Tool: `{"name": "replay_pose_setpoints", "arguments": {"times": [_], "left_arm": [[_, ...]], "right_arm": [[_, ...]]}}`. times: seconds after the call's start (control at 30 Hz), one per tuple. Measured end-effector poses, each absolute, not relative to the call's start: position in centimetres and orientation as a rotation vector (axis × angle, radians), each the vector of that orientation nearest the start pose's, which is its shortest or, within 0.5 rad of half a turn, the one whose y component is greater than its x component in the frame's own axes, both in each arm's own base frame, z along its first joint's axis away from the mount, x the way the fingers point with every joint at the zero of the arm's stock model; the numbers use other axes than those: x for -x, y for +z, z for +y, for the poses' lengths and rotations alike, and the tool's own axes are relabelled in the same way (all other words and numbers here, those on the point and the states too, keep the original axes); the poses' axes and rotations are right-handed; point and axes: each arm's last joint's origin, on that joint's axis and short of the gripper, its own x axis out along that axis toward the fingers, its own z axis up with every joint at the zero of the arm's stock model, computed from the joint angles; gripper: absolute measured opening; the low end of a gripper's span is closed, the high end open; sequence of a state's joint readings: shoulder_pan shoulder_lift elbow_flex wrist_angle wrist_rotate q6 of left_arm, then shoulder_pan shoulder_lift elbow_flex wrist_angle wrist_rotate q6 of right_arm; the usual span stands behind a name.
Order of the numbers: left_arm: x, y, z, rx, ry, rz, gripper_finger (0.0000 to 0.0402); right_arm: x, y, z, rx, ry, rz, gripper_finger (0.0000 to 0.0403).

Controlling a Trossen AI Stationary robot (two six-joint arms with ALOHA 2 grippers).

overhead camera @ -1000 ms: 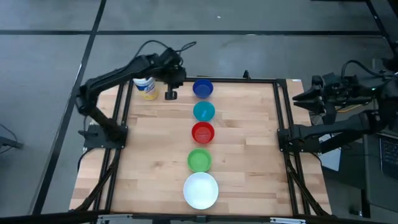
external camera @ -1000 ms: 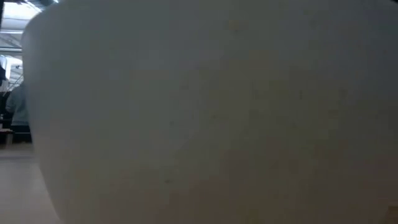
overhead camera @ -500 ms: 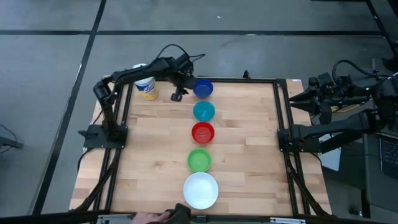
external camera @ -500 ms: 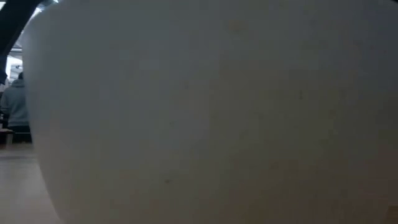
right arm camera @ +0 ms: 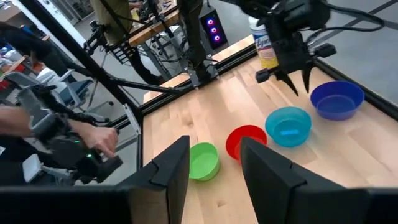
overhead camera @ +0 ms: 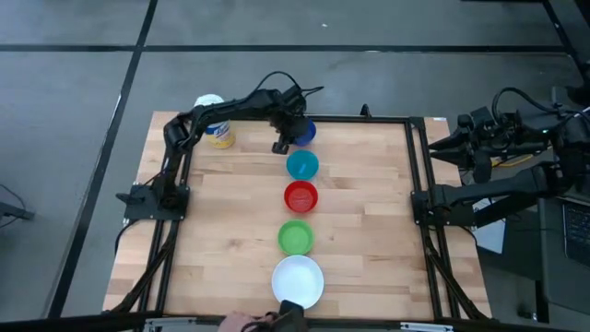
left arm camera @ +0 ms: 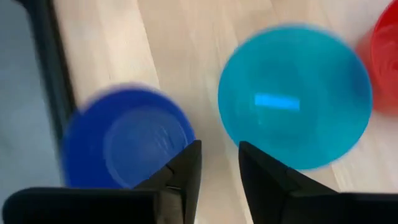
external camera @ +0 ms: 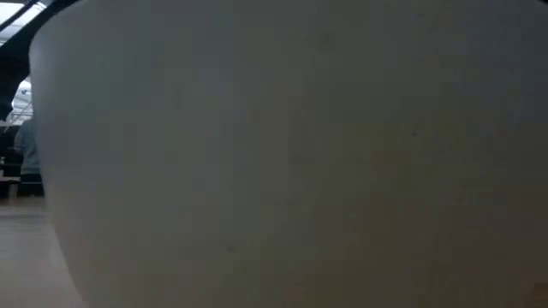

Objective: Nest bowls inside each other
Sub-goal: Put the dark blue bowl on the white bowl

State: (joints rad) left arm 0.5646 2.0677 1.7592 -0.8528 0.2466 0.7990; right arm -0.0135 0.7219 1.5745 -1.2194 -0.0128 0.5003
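Wooden planks of the counter (overhead camera: 369, 221) fill my overhead view, framed by dark rails, with grey floor around. Down its middle I see the bowls in a line, none nested yet: the dark blue bowl (overhead camera: 306, 131) at the far end, then the cyan bowl (overhead camera: 302, 165), the red bowl (overhead camera: 300, 196), the green bowl (overhead camera: 295, 236) and the larger white bowl (overhead camera: 298, 280) at the near edge. My left gripper (overhead camera: 281, 144) reaches across from the left and hangs just beside the dark blue bowl, partly over its rim; a white-lidded jar (overhead camera: 218, 129) stands behind that arm. My right gripper (overhead camera: 446, 146) waits off the counter's right side. A person's hand (overhead camera: 244, 322) shows at the near edge, close to the white bowl. At counter height, the white bowl (external camera: 291, 162) blocks almost everything. From the left wrist, I see the two dark fingers (left arm camera: 186, 168) standing a little apart with nothing between them, over bare wood between the dark blue bowl (left arm camera: 127, 146) and the cyan bowl (left arm camera: 292, 93). From the right wrist, that gripper's fingers (right arm camera: 171, 165) are spread and empty, and beyond them the left gripper (right arm camera: 292, 78) hovers near the dark blue bowl (right arm camera: 337, 99), with a person's hand (right arm camera: 99, 140) holding a controller off the counter.
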Motion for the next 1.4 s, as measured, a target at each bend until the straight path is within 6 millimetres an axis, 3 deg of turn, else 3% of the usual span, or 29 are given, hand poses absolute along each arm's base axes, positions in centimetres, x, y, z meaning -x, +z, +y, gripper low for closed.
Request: {"name": "replay_pose_setpoints", "arguments": {"times": [0.43,0.73,0.97,1.4], "left_arm": [[-34.7,22.0,26.0,-0.156,-0.094,1.159,0.0079],[-35.9,19.5,25.1,-0.125,-0.145,1.215,0.008],[-36.9,19.5,24.6,-0.2,-0.14,1.186,0.008],[-37.0,19.2,25.2,-0.225,-0.123,1.173,0.008]], "right_arm": [[-2.9,46.9,0.0,-0.488,-0.079,0.34,0.0153],[-3.0,47.4,0.0,-0.484,-0.06,0.293,0.0153],[-3.0,47.4,0.0,-0.485,-0.059,0.293,0.0153],[-3.0,47.4,0.0,-0.481,-0.058,0.293,0.0153]]}}
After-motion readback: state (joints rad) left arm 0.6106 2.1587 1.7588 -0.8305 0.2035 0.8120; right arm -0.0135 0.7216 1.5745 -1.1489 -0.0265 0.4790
